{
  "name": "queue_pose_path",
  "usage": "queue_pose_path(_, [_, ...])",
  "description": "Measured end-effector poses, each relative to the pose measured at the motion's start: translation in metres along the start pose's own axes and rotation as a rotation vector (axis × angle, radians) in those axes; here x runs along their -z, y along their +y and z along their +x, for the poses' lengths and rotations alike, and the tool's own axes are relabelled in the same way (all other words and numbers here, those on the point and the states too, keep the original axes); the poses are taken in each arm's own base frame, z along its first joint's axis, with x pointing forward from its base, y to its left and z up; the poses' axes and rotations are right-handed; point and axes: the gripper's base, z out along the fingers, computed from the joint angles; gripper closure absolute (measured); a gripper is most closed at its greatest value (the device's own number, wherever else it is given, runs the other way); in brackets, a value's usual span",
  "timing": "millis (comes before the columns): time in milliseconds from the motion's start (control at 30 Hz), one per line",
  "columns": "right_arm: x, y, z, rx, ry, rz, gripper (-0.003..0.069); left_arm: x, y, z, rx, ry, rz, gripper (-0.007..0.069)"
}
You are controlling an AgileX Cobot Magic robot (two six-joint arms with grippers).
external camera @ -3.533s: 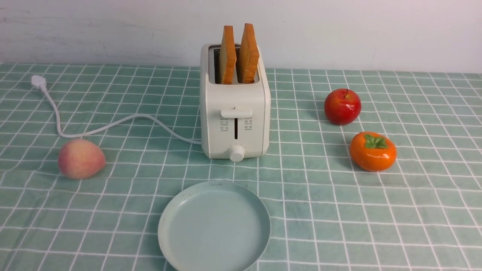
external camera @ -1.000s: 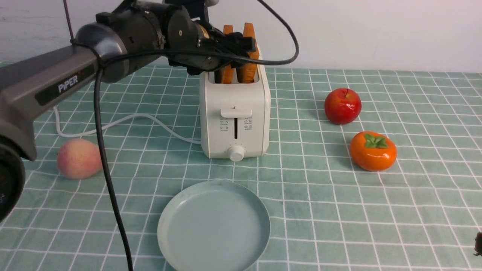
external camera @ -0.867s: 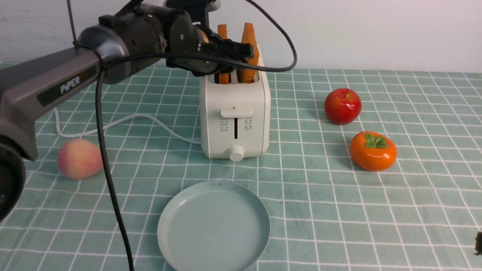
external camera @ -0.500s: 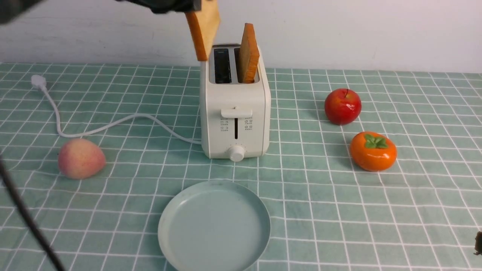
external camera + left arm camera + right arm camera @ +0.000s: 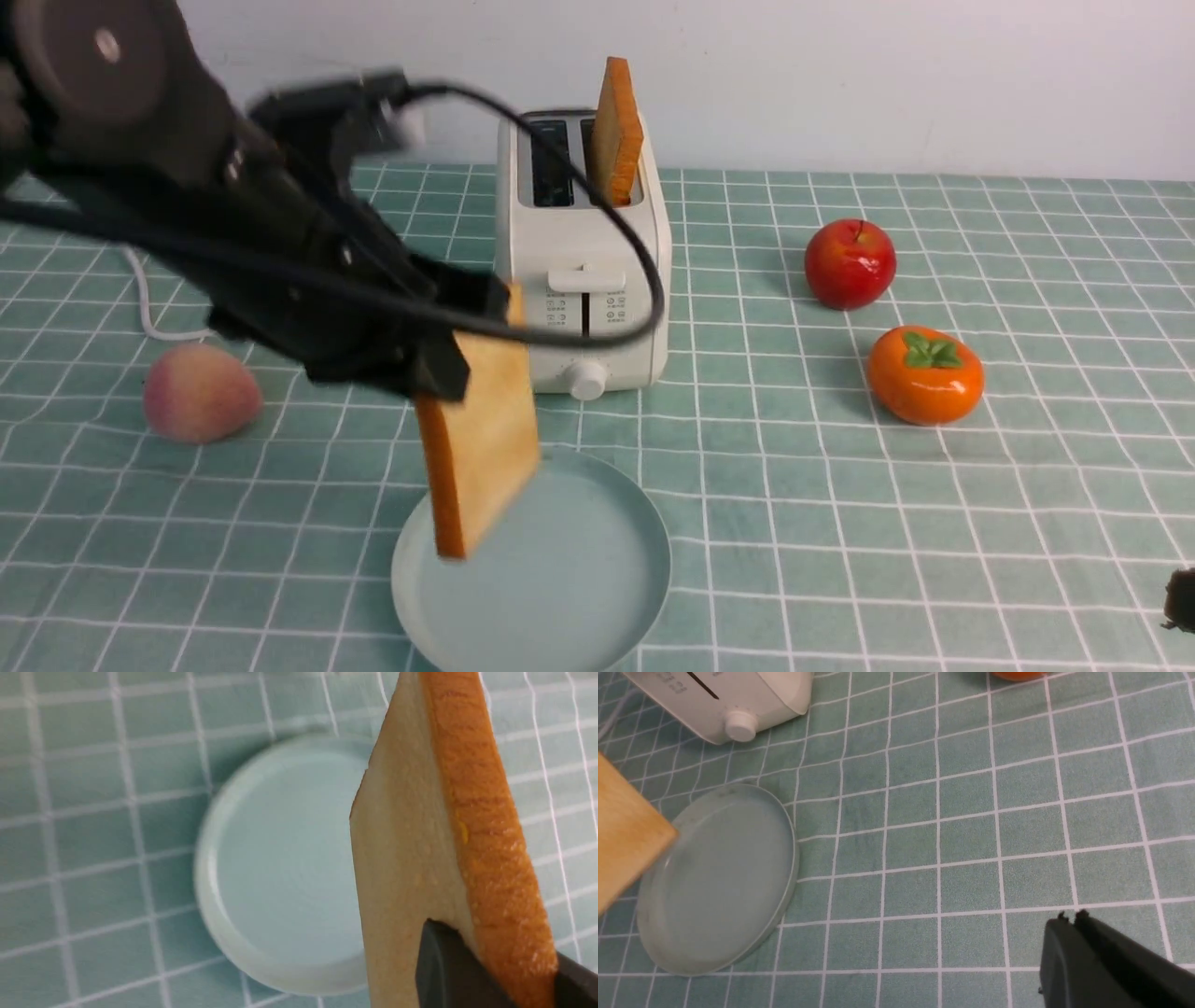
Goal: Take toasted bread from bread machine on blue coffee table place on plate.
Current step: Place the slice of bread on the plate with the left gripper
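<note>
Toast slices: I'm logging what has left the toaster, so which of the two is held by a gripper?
The golden-faced slice tilted above the plate, in the left gripper; the other stands in the toaster.

Tilted tan toast above plate

The front view looks forward and down from between the arms, taking in the cream-white boxy two-slot toaster. The left wrist view looks steeply down, close behind a tan square toast slice; the right wrist view looks obliquely down. All three share the round pale blue-green plate.
</note>
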Motion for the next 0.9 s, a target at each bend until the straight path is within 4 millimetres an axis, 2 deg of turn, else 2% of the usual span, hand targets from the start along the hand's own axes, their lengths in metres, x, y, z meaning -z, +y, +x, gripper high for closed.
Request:
queue_pose_path(67, [0.000, 0.000, 0.000, -0.003, 0.000, -0.002, 0.0642, -0.011, 0.002, 0.005, -0.008, 0.017, 0.031, 0.0547])
queue_pose_path(100, [0.000, 0.000, 0.000, -0.005, 0.001, -0.004, 0.0641, -0.025, 0.004, 0.009, -0.007, 0.036, 0.069, 0.0547])
queue_pose_path(233, [0.000, 0.000, 0.001, -0.005, 0.014, -0.005, 0.0639, -0.047, 0.006, 0.006, 0.037, 0.021, 0.121, 0.0547])
queue_pose_path(433, [0.000, 0.001, 0.003, -0.004, 0.034, -0.008, 0.0636, -0.069, 0.011, 0.003, 0.096, 0.047, 0.133, 0.0547])
queue_pose_path(567, [0.000, 0.001, 0.003, -0.004, 0.034, -0.008, 0.0631, -0.073, 0.012, 0.004, 0.097, 0.059, 0.126, 0.0538])
queue_pose_path(700, [0.000, 0.001, 0.003, -0.014, 0.034, -0.015, 0.0627, -0.074, 0.015, 0.004, 0.063, 0.062, 0.098, 0.0457])
queue_pose_path(733, [0.000, 0.002, 0.003, -0.023, 0.033, -0.022, 0.0627, -0.074, 0.016, 0.005, 0.042, 0.063, 0.083, 0.0412])
queue_pose_path(767, [0.000, 0.004, 0.002, -0.044, 0.032, -0.040, 0.0626, -0.074, 0.019, 0.006, 0.005, 0.079, 0.055, 0.0310])
queue_pose_path(900, [0.009, 0.014, -0.007, -0.047, 0.064, -0.083, 0.0614, -0.068, 0.023, 0.009, -0.067, 0.117, -0.007, 0.0172])
